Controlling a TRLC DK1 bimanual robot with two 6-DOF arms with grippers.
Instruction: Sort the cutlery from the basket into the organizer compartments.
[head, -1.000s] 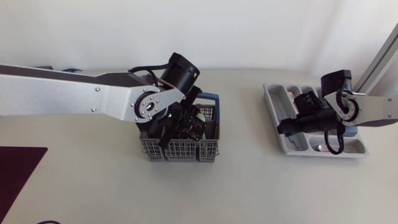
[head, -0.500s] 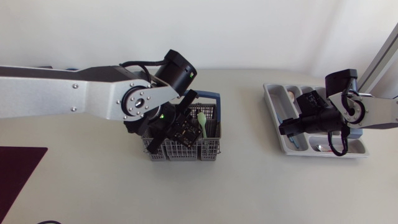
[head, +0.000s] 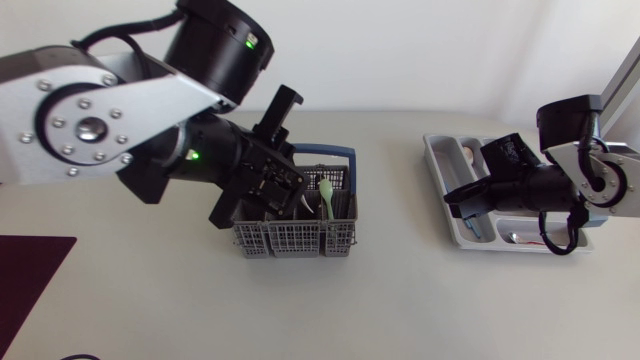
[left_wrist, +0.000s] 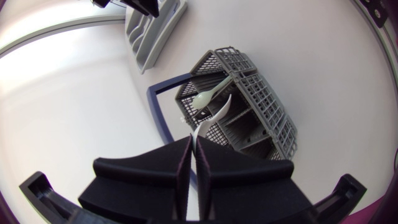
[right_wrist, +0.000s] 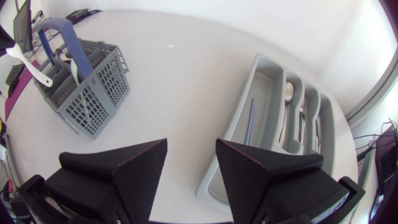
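The left gripper, clamped shut on a thin white utensil, has risen out of the basket over the past second. The utensil's far end hangs above a pale green spoon standing inside. The right gripper hovers over the edge of the organizer, fingers apart.

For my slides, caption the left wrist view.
Left gripper shut on a white utensil over the grey basket, a pale green spoon inside it.
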